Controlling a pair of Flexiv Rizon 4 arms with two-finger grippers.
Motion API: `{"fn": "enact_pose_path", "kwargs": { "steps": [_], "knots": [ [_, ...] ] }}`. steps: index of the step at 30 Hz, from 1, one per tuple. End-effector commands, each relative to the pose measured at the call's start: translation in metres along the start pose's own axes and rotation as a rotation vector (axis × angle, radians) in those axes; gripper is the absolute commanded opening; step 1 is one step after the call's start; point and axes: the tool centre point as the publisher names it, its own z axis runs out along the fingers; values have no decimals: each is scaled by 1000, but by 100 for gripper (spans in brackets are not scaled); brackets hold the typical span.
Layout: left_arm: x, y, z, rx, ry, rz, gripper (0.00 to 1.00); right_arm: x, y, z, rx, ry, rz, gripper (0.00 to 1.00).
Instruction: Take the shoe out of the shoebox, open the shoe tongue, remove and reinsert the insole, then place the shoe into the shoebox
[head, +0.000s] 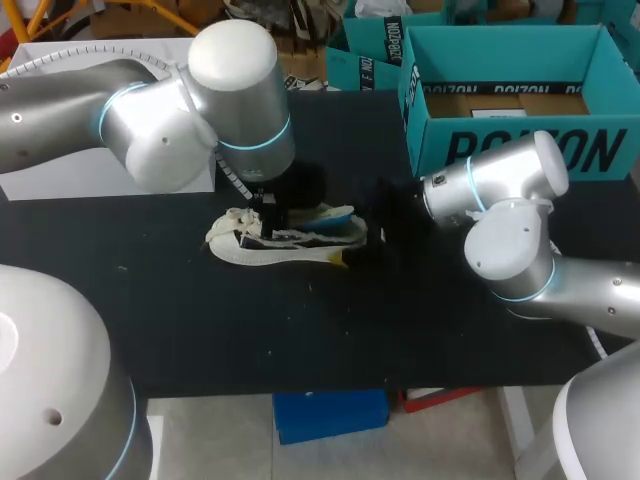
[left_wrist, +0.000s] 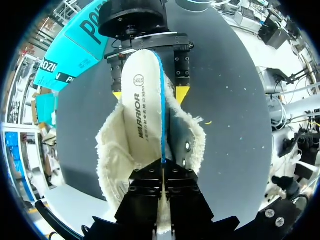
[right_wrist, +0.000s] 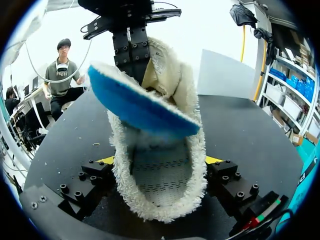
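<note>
From above, the teal shoebox (head: 520, 150) stands open at the far right of the black table (head: 300, 330). Inside it only a tan floor with a pale sheet shows. A second teal box (head: 365, 55) sits just behind its left corner, and its contents cannot be made out. The shoe (head: 280, 245) stands on its sole at the middle of the table, well apart from the box, with the blue-edged insole (head: 325, 215) sticking out of it. The left arm (head: 150, 110) comes in over the shoe, its left gripper (head: 268, 205) down at the shoe's upper side. The right arm (head: 510, 220) reaches in with the right gripper (head: 378, 240) at the shoe's right end.

In the left wrist view, the left gripper (left_wrist: 162, 172) is clenched, its black fingers (left_wrist: 145, 187) pressed together on the thin edge of the insole (left_wrist: 142, 100). The insole runs ahead as a white tongue with a blue rim. The fleece-lined shoe (left_wrist: 190, 145) spreads beneath it. Ahead, the right gripper (left_wrist: 149, 94) straddles the far end of the shoe, a yellow tip on each side. The shoebox (left_wrist: 75, 40) lies beyond, on the table (left_wrist: 235, 125).

In the right wrist view, the right gripper (right_wrist: 160, 160) grasps the shoe (right_wrist: 165, 180) between its two fingers, the yellow tips (right_wrist: 107, 160) against the fleecy sides. The shoe's mouth gapes toward the camera, its bare mesh floor showing. The insole (right_wrist: 140, 107) is lifted clear of that floor with its blue underside showing. The left gripper (right_wrist: 131, 70) pinches it from above.
</note>
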Motion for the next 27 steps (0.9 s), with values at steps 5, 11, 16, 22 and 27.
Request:
{"fn": "enact_pose_path", "kwargs": {
  "steps": [5, 11, 16, 22, 27],
  "knots": [
    [-7, -27, 19, 0, -6, 52, 66, 0, -1, 1, 2, -1, 1, 0],
    [3, -38, 25, -16, -58, 100, 80, 0, -1, 1, 2, -1, 1, 0],
    [0, -40, 30, -20, -70, 97, 81, 0, -1, 1, 2, -1, 1, 0],
    [-5, -45, 28, -14, -122, 91, 79, 0, -1, 1, 2, -1, 1, 0],
    [-6, -51, 26, 3, -151, 96, 60, 0, -1, 1, 2, -1, 1, 0]
  ]
}}
